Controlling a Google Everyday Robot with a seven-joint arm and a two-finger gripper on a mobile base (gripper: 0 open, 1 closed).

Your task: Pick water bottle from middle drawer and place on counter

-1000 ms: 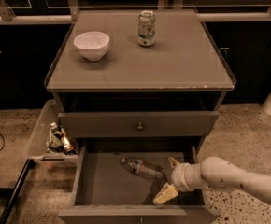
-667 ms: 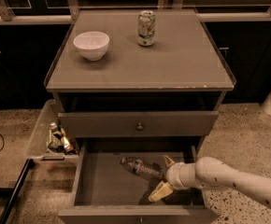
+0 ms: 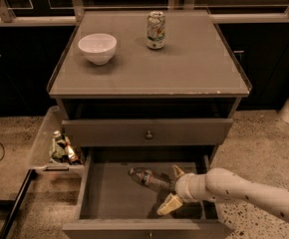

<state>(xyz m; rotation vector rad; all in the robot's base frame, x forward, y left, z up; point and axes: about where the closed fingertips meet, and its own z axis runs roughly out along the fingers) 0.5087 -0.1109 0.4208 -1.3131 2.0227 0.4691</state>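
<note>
The water bottle point(image 3: 148, 179) lies on its side on the floor of the open middle drawer point(image 3: 109, 195), cap toward the left. My gripper point(image 3: 172, 188) has come in from the right, down inside the drawer, at the bottle's right end. It is open, with one pale finger behind the bottle and one in front of it. The bottle's right end is partly hidden by the gripper. The counter point(image 3: 194, 68) is the cabinet top above.
A white bowl point(image 3: 97, 47) and a green-and-white soda can point(image 3: 156, 30) stand on the counter. A closed drawer front with a round knob point(image 3: 148, 133) overhangs the open drawer. A shallow side tray point(image 3: 41, 143) at the left holds small coloured tubes point(image 3: 62, 148).
My gripper has slid a little to the left, closer over the bottle's right end. The bottle has not moved.
</note>
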